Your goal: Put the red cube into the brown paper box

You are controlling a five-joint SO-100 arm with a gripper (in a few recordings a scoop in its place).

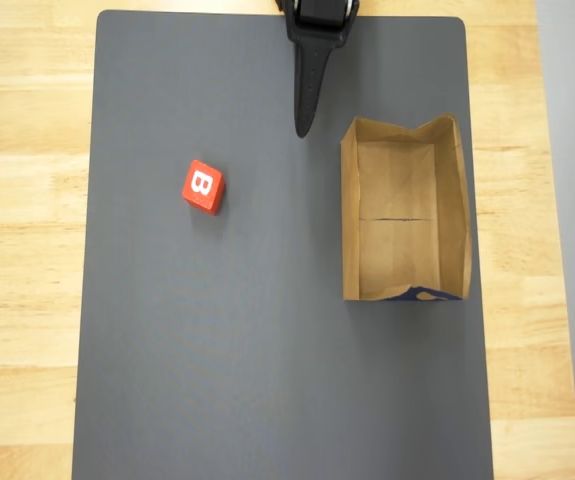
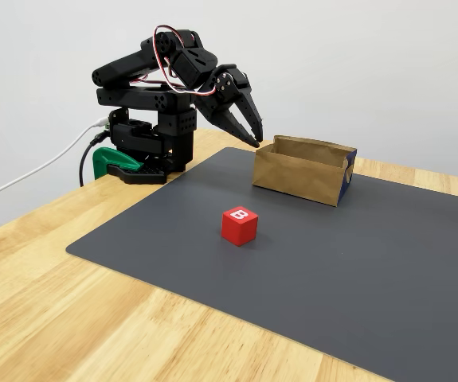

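The red cube [image 1: 203, 187] rests on the dark mat [image 1: 267, 380], toward the mat's left edge in the overhead view, its "B" face up and its sides turned at an angle to the mat's edges. The brown paper box [image 1: 450, 200] stands open-topped near the mat's right edge, well apart from the cube, and it holds nothing. The hand [image 2: 252, 134] hangs in the air at the mat's top edge, just beside the box's near corner, fingers drawn together and holding nothing. The task is judged not yet begun.

Risks noted:
- The cube sits skewed; fingers closing on its corners instead of its flat faces could spin or squirt it away.
- The box is light paper and unsecured; a brush from the hand on approach could slide or tip it.
- Its low walls are soft; a release made too near a wall may land the cube on the rim.
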